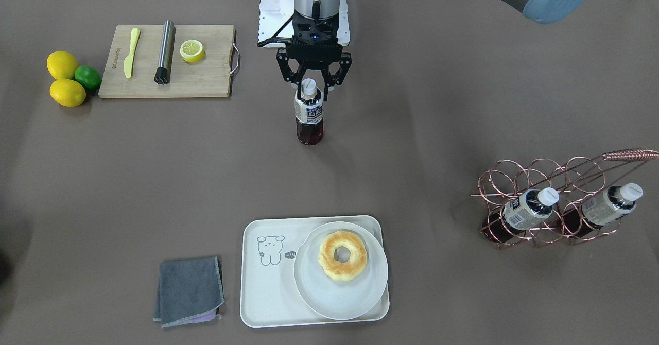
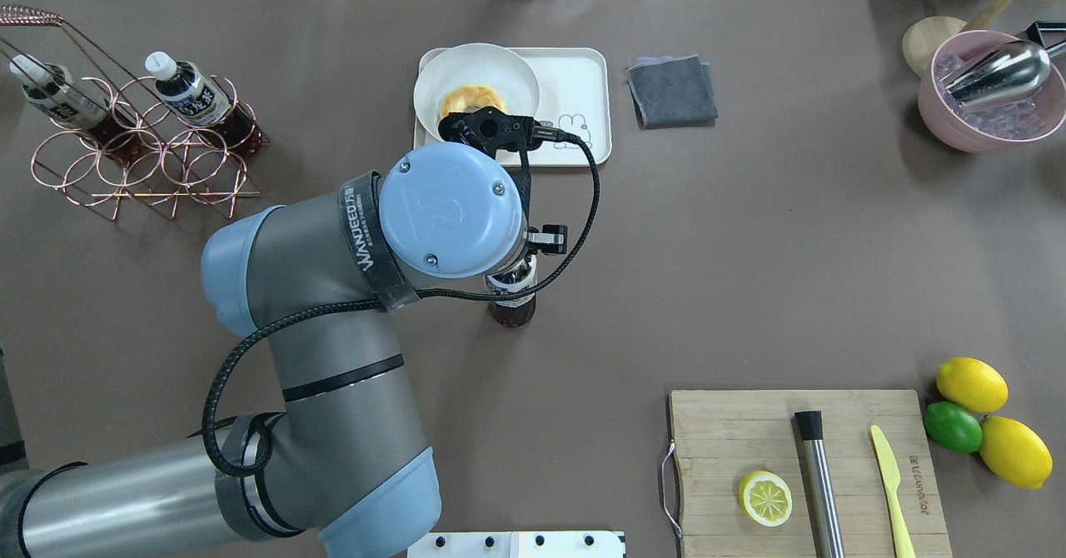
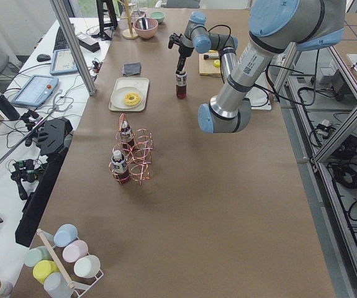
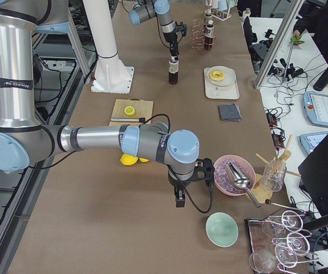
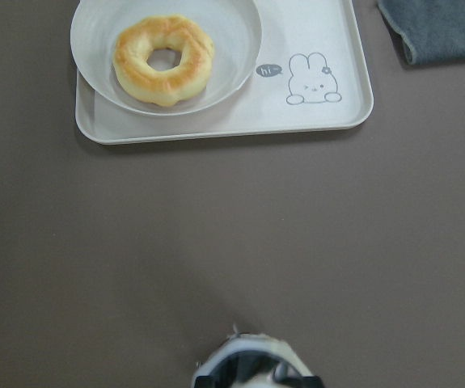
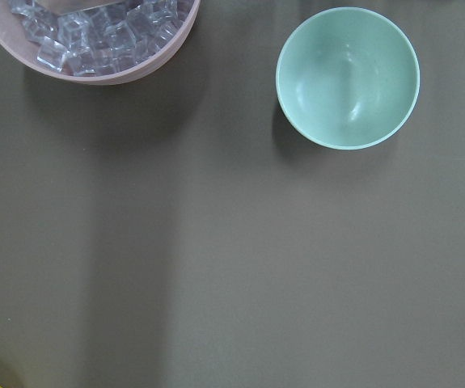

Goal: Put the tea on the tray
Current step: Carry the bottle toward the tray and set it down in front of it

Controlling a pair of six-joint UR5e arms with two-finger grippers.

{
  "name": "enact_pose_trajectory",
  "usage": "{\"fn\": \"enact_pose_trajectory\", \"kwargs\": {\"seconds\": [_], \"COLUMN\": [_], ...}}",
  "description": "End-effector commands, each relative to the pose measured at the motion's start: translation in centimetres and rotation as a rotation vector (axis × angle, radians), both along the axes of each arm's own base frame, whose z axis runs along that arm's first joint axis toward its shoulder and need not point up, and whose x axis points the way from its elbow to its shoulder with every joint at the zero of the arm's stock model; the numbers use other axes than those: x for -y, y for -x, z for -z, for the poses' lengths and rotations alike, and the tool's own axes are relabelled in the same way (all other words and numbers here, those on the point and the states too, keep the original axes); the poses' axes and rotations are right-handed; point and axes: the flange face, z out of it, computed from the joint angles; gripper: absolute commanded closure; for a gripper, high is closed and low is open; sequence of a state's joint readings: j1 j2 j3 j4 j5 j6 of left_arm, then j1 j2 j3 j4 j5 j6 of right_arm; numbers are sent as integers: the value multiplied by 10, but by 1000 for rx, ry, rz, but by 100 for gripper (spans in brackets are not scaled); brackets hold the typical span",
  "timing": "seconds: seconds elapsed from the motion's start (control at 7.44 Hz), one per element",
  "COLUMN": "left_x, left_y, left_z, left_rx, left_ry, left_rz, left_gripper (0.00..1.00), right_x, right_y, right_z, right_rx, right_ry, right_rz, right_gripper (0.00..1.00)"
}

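Tea (image 1: 309,116): upright, mid-worktop, cap between the spread fingers of left gripper (image 1: 313,83), gaps either side. Tray (image 1: 267,293): operators' edge. Right gripper (image 4: 179,200): empty; whether open or closed, indiscernible.

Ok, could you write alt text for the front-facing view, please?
The left gripper straddles the cap of a tea standing mid-table. Nearer the camera, a tray holds a plate with a doughnut; two more bottles sit in a wire rack at right.
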State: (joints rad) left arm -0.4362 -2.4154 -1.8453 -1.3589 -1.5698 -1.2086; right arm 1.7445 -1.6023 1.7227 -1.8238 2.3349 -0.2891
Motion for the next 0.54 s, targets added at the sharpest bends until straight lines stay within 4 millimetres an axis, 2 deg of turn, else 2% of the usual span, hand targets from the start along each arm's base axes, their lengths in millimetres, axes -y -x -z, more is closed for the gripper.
{"fn": "enact_pose_trajectory", "kwargs": {"seconds": [0.0,0.27,0.4], "left_x": [-5,-11,-12], "left_y": [11,34,47], "left_z": [12,16,4], "left_rx": [-25,-47,-45], "left_ry": [-27,-49,-56], "left_rz": [7,0,2], "left_gripper": [2,2,2], "right_x": [-3,-4,-5], "right_y": [-4,-6,-8], "right_z": [-2,-1,0], "right_rx": [1,0,0], "right_ry": [3,2,0], "right_rz": [-10,-13,-19], "right_gripper": [0,0,0]}}
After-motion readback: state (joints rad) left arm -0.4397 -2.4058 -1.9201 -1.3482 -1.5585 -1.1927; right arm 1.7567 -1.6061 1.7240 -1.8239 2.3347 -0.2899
